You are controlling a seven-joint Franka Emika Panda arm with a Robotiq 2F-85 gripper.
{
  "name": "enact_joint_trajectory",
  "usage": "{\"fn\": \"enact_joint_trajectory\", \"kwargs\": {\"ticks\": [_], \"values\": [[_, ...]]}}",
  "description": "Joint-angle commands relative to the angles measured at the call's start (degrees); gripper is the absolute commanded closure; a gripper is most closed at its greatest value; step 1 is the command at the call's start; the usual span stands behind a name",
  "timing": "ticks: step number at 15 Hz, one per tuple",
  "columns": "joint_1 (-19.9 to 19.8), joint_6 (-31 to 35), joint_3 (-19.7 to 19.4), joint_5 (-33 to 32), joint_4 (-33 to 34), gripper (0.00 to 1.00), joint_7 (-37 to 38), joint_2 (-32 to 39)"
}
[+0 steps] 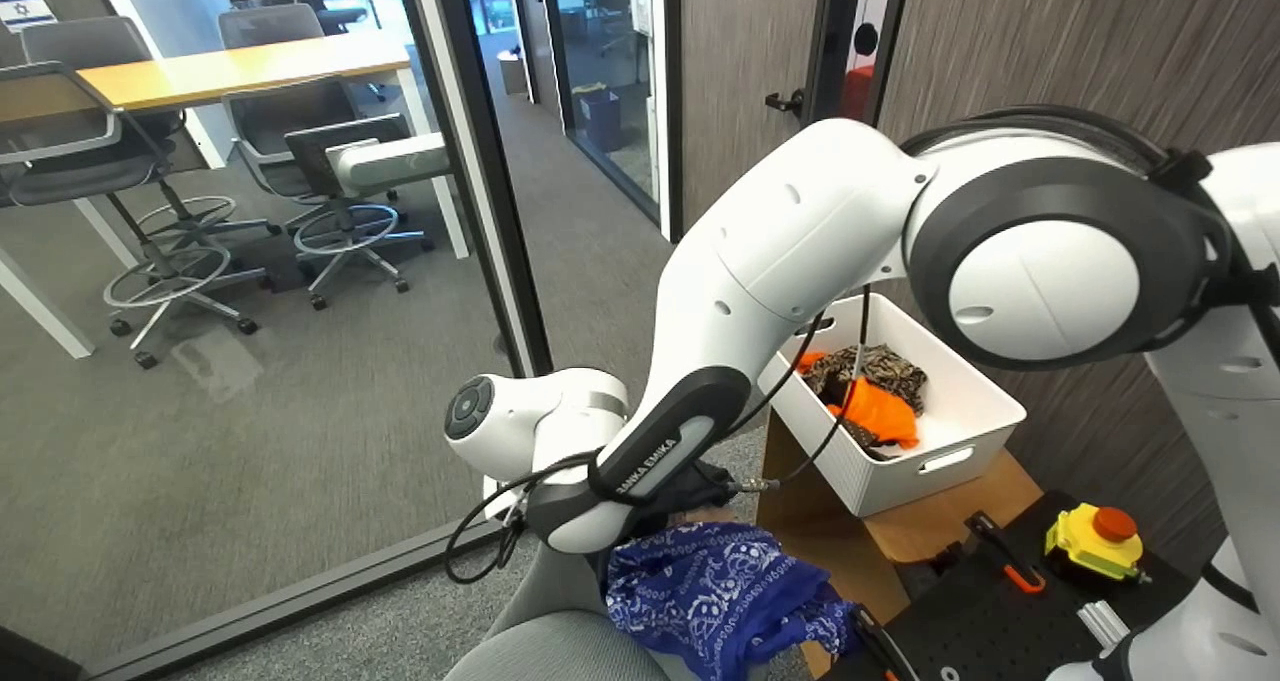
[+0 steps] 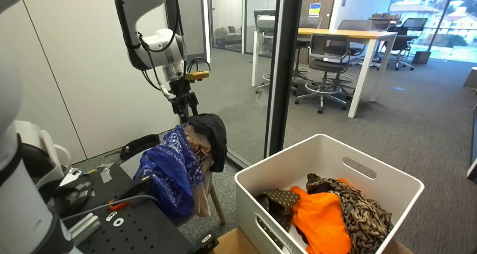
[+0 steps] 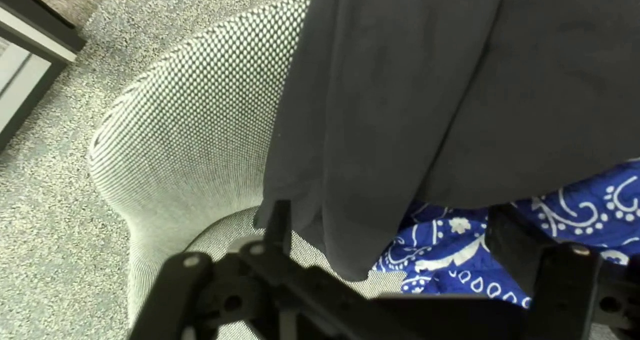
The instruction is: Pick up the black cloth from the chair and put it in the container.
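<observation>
The black cloth (image 3: 400, 105) is draped over the mesh-covered chair (image 3: 200, 120), beyond the right edge of the perforated worktop (image 2: 156, 226) in an exterior view. The pincer (image 3: 390, 211) is spread wide, nothing clamped; between its fingers (image 3: 278, 230), the cloth's long folds are aimed ahead, contact being unclear.

In an exterior view, a yellow emergency-stop box (image 1: 1085, 543) with a red button is seen on the black desk (image 1: 1000, 626), near a length of aluminium profile (image 1: 1103, 623). A blue bandana (image 2: 164, 175) printed in white is draped in folds, touching a peach cloth (image 2: 201, 149) patterned in brown. In both exterior views, dark drafting chairs (image 2: 327, 65) with foot rings are ranged around a wood-topped desk (image 2: 374, 34).
</observation>
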Motion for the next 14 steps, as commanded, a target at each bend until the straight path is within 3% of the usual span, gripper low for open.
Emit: {"fn": "enact_joint_trajectory", "kwargs": {"ticks": [1, 7, 14], "values": [[1.81, 0.15, -1.95, -4.05, 1.69, 0.0, -0.01, 1.62], [1.72, -0.56, -2.24, -7.84, 2.36, 0.0, 0.23, 3.67], [1.05, -0.45, -2.04, -7.66, 2.46, 0.0, -0.03, 4.17]]}}
